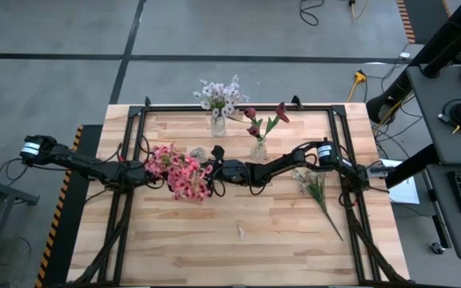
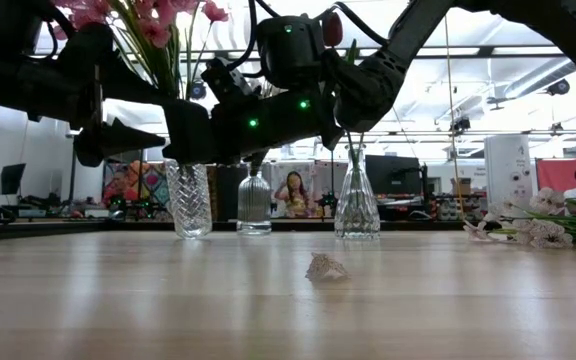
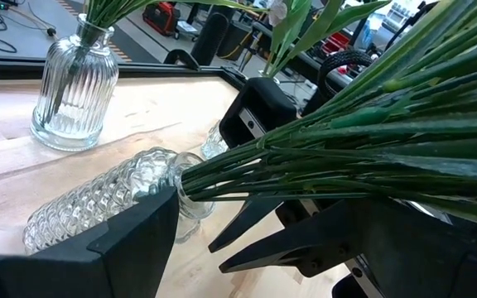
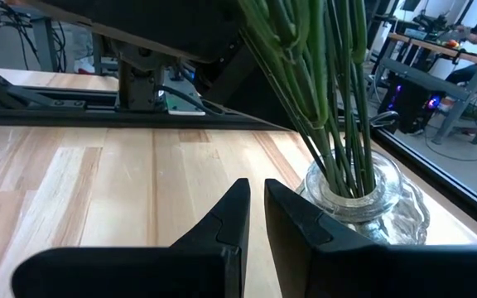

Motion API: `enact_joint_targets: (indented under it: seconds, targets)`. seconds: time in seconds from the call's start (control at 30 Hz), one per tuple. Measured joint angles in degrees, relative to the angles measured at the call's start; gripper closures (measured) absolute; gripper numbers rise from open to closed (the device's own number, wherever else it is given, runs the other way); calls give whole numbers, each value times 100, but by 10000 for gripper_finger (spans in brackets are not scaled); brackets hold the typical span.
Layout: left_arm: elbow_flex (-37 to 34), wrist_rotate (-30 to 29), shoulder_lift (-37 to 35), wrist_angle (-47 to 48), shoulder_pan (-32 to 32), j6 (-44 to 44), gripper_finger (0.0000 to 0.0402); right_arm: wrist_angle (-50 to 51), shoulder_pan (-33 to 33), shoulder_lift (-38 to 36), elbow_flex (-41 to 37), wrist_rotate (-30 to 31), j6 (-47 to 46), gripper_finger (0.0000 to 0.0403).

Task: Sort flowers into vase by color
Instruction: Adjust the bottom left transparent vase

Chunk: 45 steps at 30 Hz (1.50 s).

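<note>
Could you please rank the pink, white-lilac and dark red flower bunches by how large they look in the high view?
1. Pink flower bunch, clearly the widest spread.
2. White-lilac flower bunch.
3. Dark red tulips, two or three blooms, though their spread looks close to the white-lilac bunch's, so that order is unsure.

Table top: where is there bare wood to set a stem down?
The near half of the table is bare, apart from a small scrap. The right side holds loose white flowers. It is crowded mid-table, where both grippers meet at the pink flowers, and around the back vases.
</note>
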State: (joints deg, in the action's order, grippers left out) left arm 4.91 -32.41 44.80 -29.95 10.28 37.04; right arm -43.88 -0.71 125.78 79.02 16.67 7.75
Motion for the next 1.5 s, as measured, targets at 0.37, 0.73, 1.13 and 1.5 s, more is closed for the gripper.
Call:
enact_joint_targets:
  seconds: [0.37, 0.73, 1.13, 1.5]
  targets:
    - [2, -72, -2, -2, 0, 106, 70, 62, -16, 0, 0, -11, 46, 369]
    - [2, -109, -2, -2, 2, 109, 70, 1423, -221, -450, -2, -9, -41, 369]
    - [2, -118, 0, -23, 0, 124, 70, 2797, -135, -1363, -22, 429, 89, 369]
    - [2, -121, 4, -24, 1, 161, 70, 2921, 307, -1338, -32, -470, -409, 279]
